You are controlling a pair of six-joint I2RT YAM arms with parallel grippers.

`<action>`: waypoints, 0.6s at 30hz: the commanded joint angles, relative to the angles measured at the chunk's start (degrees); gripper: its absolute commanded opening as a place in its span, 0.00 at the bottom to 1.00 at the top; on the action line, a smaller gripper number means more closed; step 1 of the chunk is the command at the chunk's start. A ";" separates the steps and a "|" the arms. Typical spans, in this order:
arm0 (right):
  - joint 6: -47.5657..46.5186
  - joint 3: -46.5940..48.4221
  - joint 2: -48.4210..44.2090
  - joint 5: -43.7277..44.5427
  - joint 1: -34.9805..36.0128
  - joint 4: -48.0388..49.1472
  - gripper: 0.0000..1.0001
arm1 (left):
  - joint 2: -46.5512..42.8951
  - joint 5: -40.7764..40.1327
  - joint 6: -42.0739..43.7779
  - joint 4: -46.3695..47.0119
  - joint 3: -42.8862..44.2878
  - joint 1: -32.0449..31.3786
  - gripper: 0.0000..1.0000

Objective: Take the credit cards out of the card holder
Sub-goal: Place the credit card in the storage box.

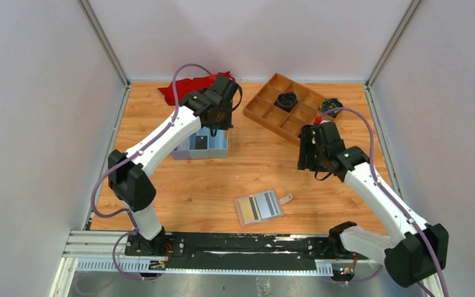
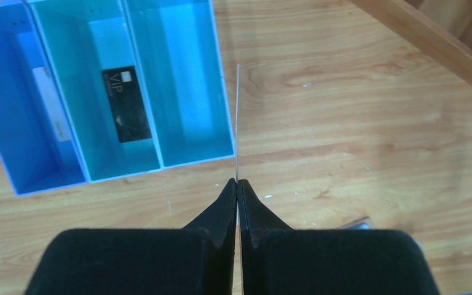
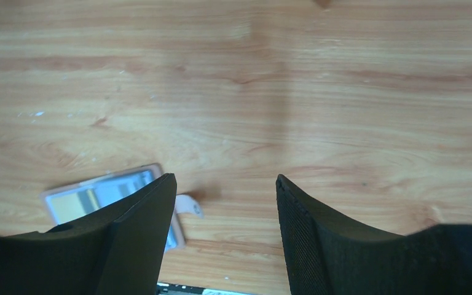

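Note:
The card holder (image 1: 258, 207) lies open on the table in front of the arms, its inside showing tan, dark and grey bands; the right wrist view shows it too (image 3: 95, 195). My left gripper (image 2: 237, 182) is shut on a thin credit card (image 2: 238, 123) seen edge-on, above the right rim of the blue tray (image 2: 224, 92). In the tray, a black card (image 2: 126, 104) lies in the middle compartment and a pale card (image 2: 52, 114) in the left one. My right gripper (image 3: 224, 178) is open and empty, above bare table to the right of the holder.
A wooden grid tray (image 1: 269, 105) with dark items stands at the back right, behind my right gripper (image 1: 309, 162). A red cloth (image 1: 185, 86) lies at the back left behind my left gripper (image 1: 215, 127). Side walls enclose the table.

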 commanded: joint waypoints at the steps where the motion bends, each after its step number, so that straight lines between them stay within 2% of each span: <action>1: -0.31 4.16 4.35 7.05 -3.95 -6.17 0.65 | 2.26 -6.00 0.44 -5.80 3.98 0.84 0.00; 7: 0.40 7.66 11.04 6.00 -6.61 -6.22 0.64 | 4.46 -10.80 0.02 -6.53 3.67 1.51 0.00; 18: -1.36 15.92 16.71 3.01 -8.94 -8.15 0.64 | 15.77 -15.58 -1.47 -9.16 10.76 1.85 0.00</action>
